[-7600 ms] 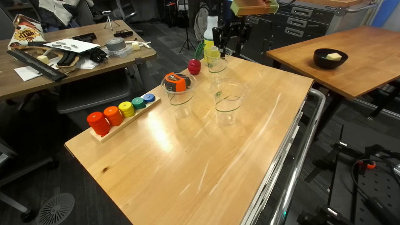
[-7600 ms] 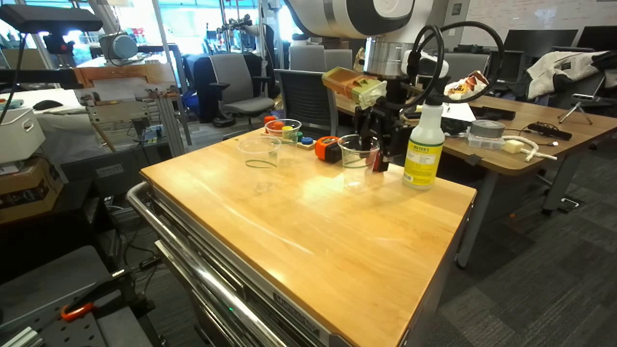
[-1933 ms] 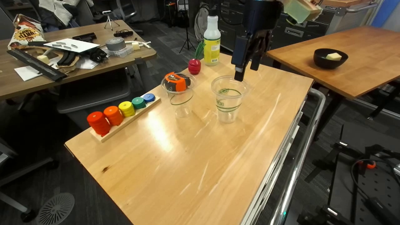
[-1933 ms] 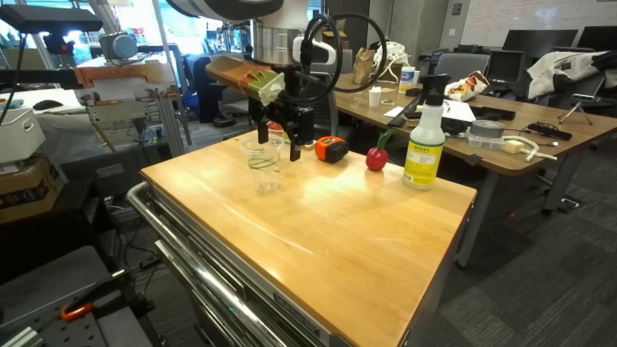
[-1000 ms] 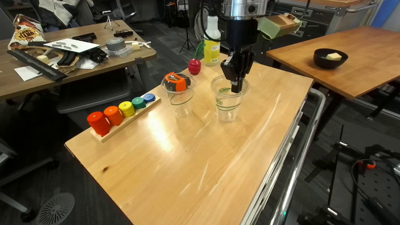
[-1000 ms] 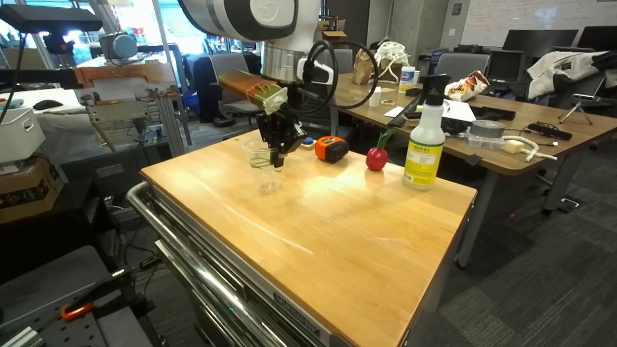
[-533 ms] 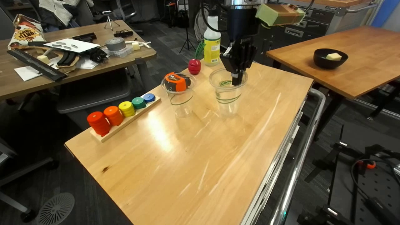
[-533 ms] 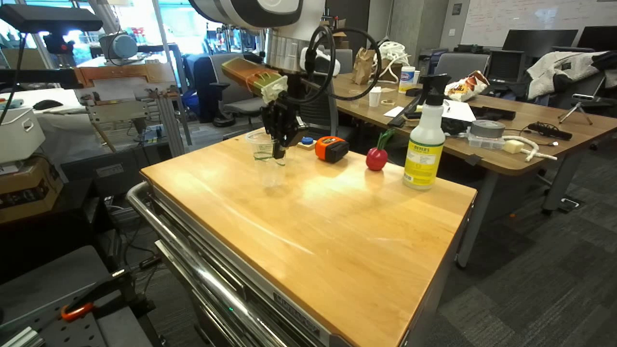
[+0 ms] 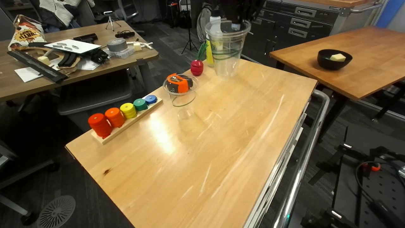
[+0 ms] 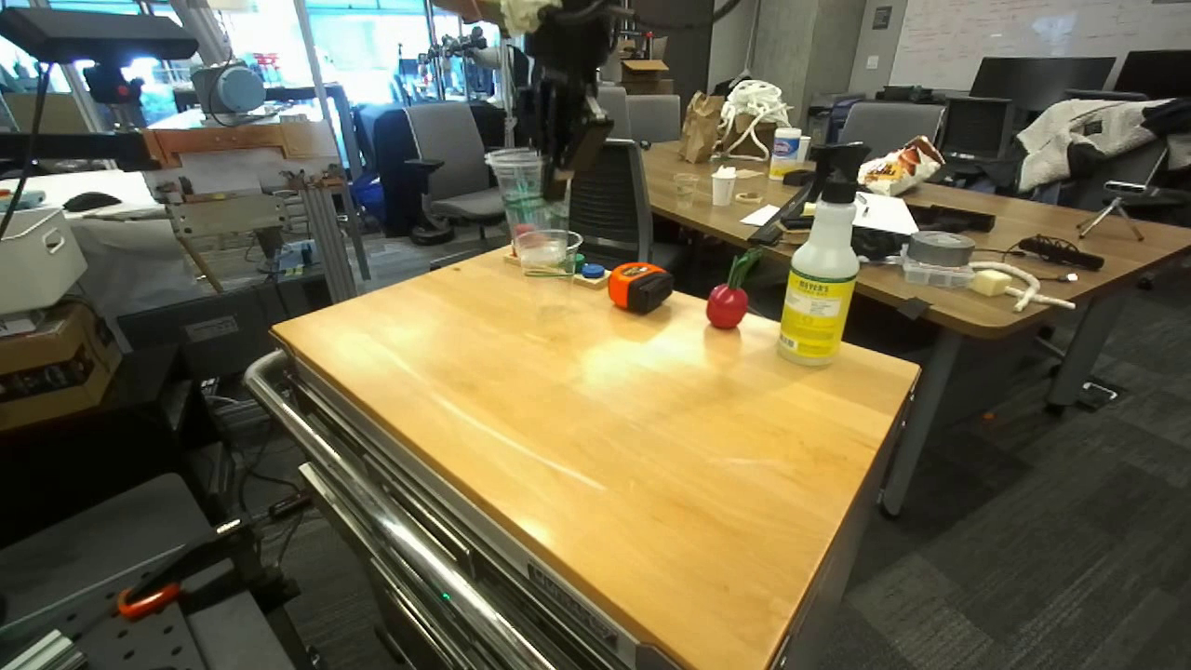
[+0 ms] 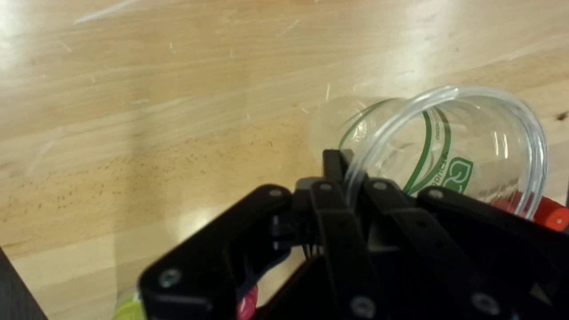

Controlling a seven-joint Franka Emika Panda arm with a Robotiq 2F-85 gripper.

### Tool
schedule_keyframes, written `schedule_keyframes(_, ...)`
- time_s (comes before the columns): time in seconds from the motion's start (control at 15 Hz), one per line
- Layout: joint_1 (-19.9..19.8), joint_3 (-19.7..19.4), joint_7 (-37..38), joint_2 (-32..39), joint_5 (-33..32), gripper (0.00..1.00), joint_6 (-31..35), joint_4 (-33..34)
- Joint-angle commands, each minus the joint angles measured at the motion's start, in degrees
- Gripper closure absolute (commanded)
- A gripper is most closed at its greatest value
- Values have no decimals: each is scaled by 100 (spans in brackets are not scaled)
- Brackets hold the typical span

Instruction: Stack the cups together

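Two clear cups with green bands, one nested in the other, hang upright above the table. My gripper is shut on their rim at one side; in an exterior view it is dark and partly cut off by the top edge. In the wrist view the doubled cup rim runs in between the black fingers. A single clear cup stands upright on the table, apart from the held pair. In an exterior view this lone cup appears just below the held cups, partly overlapped by them.
Near the lone cup sit an orange-black tape measure and a wooden rack of coloured discs. A red toy vegetable and a spray bottle stand farther along. A metal rail runs beside the table.
The cup formerly near the bottle now sits nested in another. My gripper came down at the pair's rim, shut on it and lifted both cups. The lone cup has not moved.
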Motion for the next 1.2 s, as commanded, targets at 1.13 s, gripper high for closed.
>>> schedule_keyframes(1.13, 375, 328, 234, 1954, 61, 99, 767, 1799)
